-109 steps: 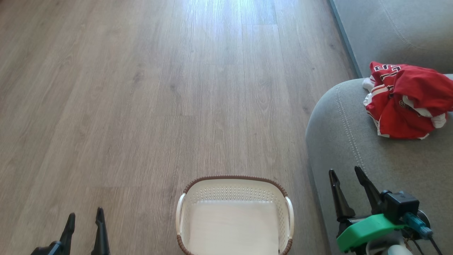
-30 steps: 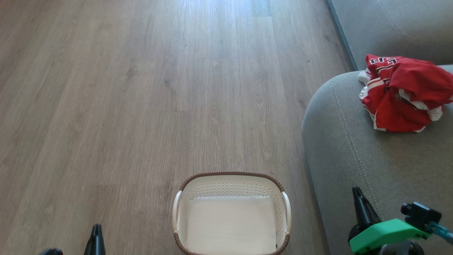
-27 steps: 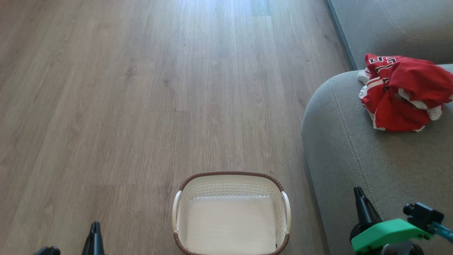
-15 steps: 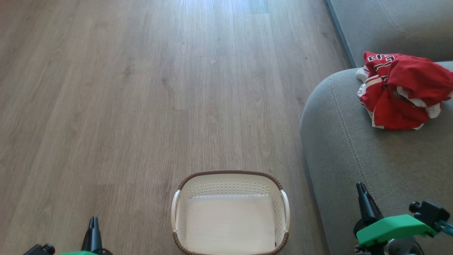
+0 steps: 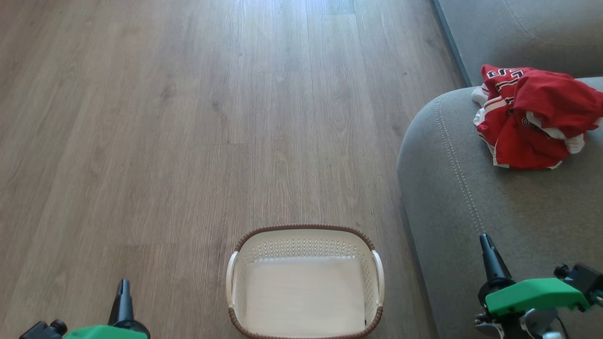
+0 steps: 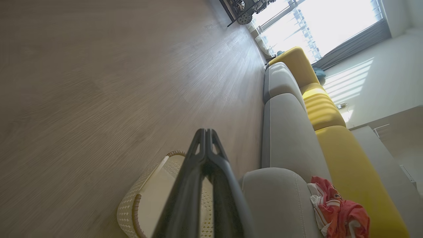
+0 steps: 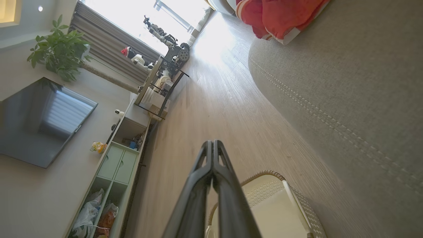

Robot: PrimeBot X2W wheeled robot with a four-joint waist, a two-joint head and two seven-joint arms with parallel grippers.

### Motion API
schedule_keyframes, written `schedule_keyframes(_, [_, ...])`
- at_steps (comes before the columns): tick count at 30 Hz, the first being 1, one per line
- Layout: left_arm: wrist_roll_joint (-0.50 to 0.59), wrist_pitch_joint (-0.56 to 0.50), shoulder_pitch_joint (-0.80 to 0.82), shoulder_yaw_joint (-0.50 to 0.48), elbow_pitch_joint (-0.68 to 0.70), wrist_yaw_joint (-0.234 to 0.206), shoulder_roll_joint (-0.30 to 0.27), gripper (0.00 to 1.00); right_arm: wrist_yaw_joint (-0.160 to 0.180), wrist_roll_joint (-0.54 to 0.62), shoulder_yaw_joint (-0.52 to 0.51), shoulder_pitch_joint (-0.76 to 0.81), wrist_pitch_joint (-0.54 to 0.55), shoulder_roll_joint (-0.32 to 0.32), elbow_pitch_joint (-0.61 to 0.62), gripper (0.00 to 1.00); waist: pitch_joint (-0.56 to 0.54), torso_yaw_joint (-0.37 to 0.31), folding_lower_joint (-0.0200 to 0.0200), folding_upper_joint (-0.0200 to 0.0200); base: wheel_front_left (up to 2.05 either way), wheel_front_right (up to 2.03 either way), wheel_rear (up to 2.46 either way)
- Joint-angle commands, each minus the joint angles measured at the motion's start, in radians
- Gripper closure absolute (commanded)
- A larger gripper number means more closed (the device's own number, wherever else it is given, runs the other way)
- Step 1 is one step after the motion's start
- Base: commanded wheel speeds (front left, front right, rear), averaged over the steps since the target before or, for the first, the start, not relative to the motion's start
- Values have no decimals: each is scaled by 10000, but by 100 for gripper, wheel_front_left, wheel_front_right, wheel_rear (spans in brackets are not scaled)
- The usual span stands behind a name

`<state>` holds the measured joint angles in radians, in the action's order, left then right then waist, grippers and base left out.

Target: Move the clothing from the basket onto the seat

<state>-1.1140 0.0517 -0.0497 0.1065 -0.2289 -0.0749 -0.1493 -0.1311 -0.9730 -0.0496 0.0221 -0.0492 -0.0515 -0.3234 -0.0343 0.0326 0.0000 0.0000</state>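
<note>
Standing here, I see the white laundry basket (image 5: 304,230) on the wood-plank floor (image 5: 188,117) at six o'clock in the head view, with its brown woven rim and two white handles plain to see and its pale bottom showing from wall to wall. The red jerseys (image 5: 532,117) lie in a crumpled heap at two o'clock, on top of the grey sofa cushion (image 5: 471,212), to the right of its line of pale stitching. White trim and a scrap of black-and-white lettering show among the folds, too bunched for me to read. The heap is well apart from the basket, and the cushion's rounded flank stands near the basket's right handle. The left gripper (image 5: 123,294) pokes up at seven o'clock over the floor, well to the left of the basket. The right gripper (image 5: 487,256) rises at five o'clock over the front of the cushion. In each wrist view the two dark fingers are pressed together tip to tip with nothing between them, so both grippers are closed on nothing. In the left wrist view, yellow cushions (image 6: 330,112) run along behind the grey seats. In the right wrist view, a dark television (image 7: 43,122) hangs at nine o'clock with a potted plant (image 7: 59,56) above it.
</note>
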Motion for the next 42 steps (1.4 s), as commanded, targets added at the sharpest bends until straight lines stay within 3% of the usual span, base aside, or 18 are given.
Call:
schedule_keyframes(1, [-278, -98, 516, -402, 358, 151, -15, 100, 1, -391, 60, -632, 127, -59, 395, 100, 12, -12, 0, 0, 0, 0, 0])
schedule_keyframes(42, [-3816, -1245, 1272, -1762, 652, 936, 730, 100, 3, -5126, -216, -1305, 1056, -221, 566, 100, 239, -253, 0, 0, 0, 0, 0])
